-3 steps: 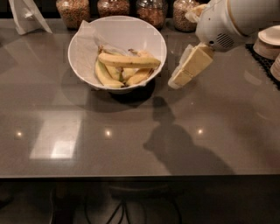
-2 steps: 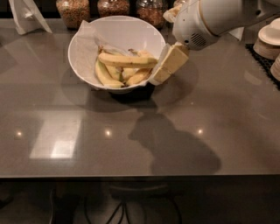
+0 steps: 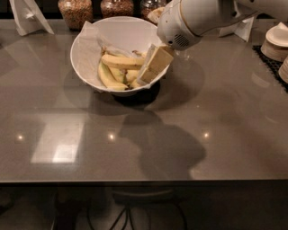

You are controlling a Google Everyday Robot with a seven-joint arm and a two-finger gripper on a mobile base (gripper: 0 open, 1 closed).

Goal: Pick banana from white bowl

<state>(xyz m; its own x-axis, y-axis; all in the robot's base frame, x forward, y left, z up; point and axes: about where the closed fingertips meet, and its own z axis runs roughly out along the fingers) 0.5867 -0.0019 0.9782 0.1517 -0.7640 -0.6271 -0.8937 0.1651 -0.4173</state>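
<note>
The white bowl (image 3: 85,54) stands at the back middle of the grey table, lined with crumpled white paper. Several bananas lie in it. The longest, pale-yellow banana (image 3: 120,62) lies across the top, its right end hidden behind the gripper. Shorter greenish-yellow bananas (image 3: 108,79) lie under it. My gripper (image 3: 145,78), with cream-coloured fingers, hangs over the right side of the bowl, pointing down and left, its tips above the bananas near the bowl's right rim.
Glass jars (image 3: 75,11) of food stand behind the bowl. A white folded stand (image 3: 28,17) is at the back left. Stacked white plates (image 3: 276,42) sit on a black mat at the right edge. The table's front edge runs across the lower part of the view.
The arm has swung left from beside the bowl to over its right side, and the gripper has moved in over the bananas. The bowl and bananas have not moved.
</note>
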